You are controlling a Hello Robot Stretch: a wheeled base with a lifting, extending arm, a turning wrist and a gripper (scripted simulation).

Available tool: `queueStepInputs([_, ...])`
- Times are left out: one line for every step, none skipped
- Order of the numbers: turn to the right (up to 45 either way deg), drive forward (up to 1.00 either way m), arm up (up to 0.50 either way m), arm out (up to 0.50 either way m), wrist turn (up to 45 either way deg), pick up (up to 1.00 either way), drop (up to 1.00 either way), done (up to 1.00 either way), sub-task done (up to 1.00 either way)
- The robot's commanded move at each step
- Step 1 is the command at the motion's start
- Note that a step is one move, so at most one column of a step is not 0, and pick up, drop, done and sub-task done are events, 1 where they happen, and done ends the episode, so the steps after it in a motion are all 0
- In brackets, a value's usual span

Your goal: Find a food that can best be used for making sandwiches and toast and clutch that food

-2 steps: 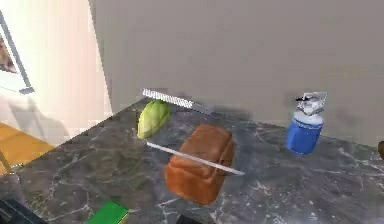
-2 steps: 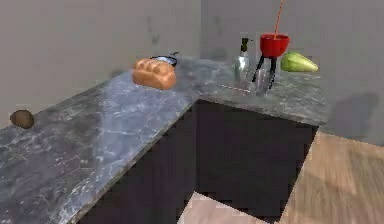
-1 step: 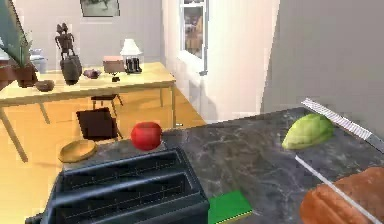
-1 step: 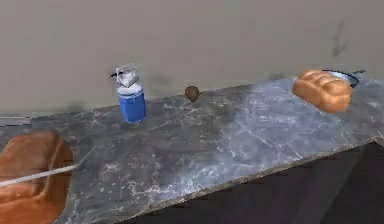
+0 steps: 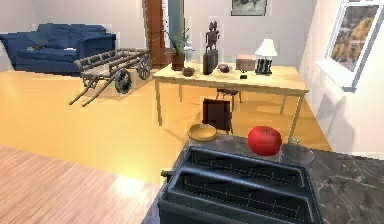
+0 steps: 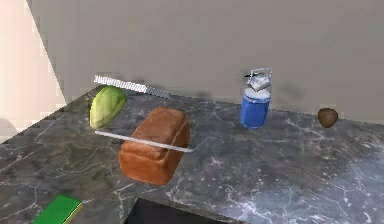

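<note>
A brown loaf of bread lies on the dark marble counter near the middle of the arm side view. A thin pale rod lies across its top. Just beyond the loaf to the left rests a green leafy lettuce, with a grey serrated knife behind it by the wall.
A blue bottle, a small brown round thing and a green block share the counter. In the forward view stand a dark toaster, a red round fruit, a wooden bowl, a table, a cart and a blue sofa.
</note>
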Motion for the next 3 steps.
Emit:
queueStepInputs([0.0, 0.0, 0.5, 0.0, 0.0, 0.0, 0.0, 0.0, 0.0])
queueStepInputs([0.0, 0.0, 0.38, 0.0, 0.0, 0.0, 0.0, 0.0, 0.0])
queueStepInputs([0.0, 0.0, 0.0, 0.1, 0.0, 0.0, 0.0, 0.0, 0.0])
